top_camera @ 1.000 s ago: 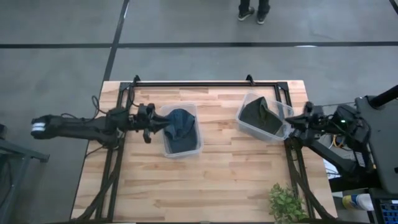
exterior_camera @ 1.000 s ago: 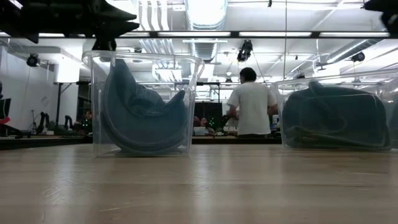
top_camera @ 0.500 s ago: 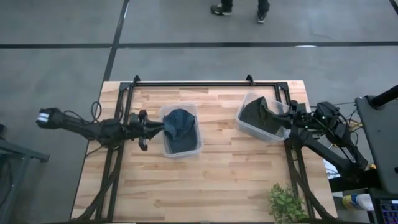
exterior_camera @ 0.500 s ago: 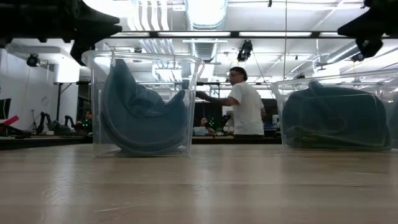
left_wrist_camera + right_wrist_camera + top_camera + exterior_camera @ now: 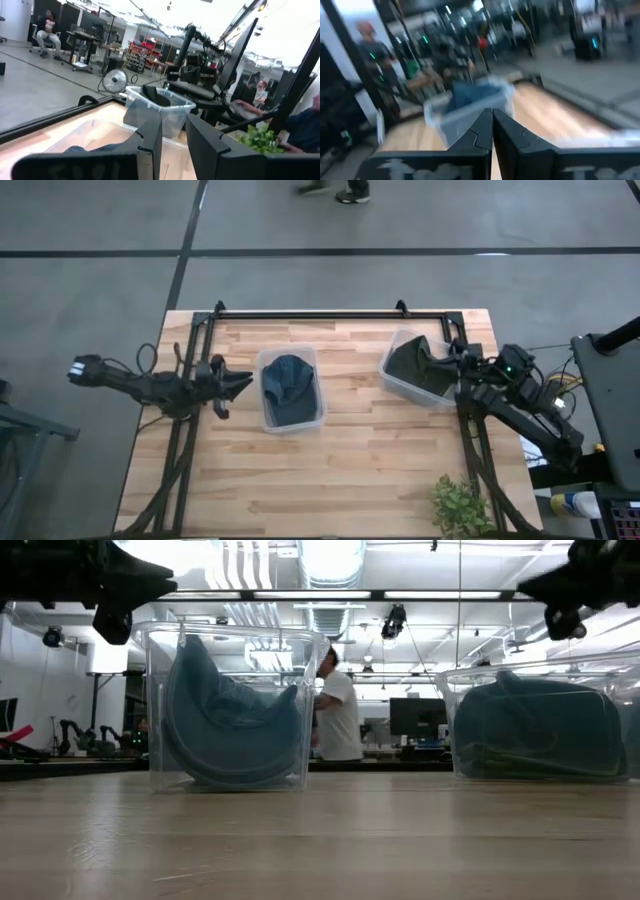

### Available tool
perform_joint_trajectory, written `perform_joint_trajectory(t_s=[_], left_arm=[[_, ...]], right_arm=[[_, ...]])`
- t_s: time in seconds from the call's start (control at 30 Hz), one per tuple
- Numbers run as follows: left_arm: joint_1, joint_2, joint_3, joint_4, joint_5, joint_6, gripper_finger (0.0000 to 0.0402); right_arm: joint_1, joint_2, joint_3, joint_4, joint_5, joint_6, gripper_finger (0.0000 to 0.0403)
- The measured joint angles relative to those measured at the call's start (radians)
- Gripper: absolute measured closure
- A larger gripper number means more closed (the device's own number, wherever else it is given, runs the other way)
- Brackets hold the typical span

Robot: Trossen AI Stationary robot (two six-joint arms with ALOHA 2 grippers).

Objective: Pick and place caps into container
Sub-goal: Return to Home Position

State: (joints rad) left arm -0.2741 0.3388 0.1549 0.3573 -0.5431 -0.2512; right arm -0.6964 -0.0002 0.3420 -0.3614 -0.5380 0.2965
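Fabric caps (image 5: 289, 383): soft, light; pinch the brim.
Left tool (image 5: 243, 383): nine o'clock, narrowly parted.
Right tool (image 5: 453, 356): three o'clock, closed.

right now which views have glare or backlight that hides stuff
low view: the ceiling lights glare from behind, so the left hand and right hand read as black silhouettes, and the table carries a pale sheen; left wrist view: the upper right of the room is washed out white behind dark frames; high view: even light, no hot spots.
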Motion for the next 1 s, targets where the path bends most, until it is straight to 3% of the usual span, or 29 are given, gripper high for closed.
perform_joint_trajectory(t_s=[0.17, 0.4, 0.7, 0.83, 1.0], left_arm=[[0.0, -0.012, -0.019, 0.01, -0.006, -0.008, 0.0321], [0.0, -0.018, -0.03, 0.01, -0.005, 0.003, 0.0321], [0.0, -0.057, -0.03, 0.007, -0.022, 0.043, 0.0321], [0.0, -0.08, -0.03, 0.0, -0.024, 0.057, 0.0321], [0.0, -0.1, -0.036, -0.007, -0.045, 0.058, 0.0321]], right_arm=[[0.0, 0.0, -0.102, 0.217, -0.012, 0.07, 0.0394], [0.0, 0.0, -0.153, 0.238, -0.013, 0.09, 0.0394], [0.005, 0.0, -0.095, 0.159, -0.014, 0.092, 0.0394], [0.053, 0.0, -0.099, 0.189, -0.036, 0.112, 0.0394], [0.184, 0.0, -0.177, 0.393, -0.031, 0.16, 0.0394]])
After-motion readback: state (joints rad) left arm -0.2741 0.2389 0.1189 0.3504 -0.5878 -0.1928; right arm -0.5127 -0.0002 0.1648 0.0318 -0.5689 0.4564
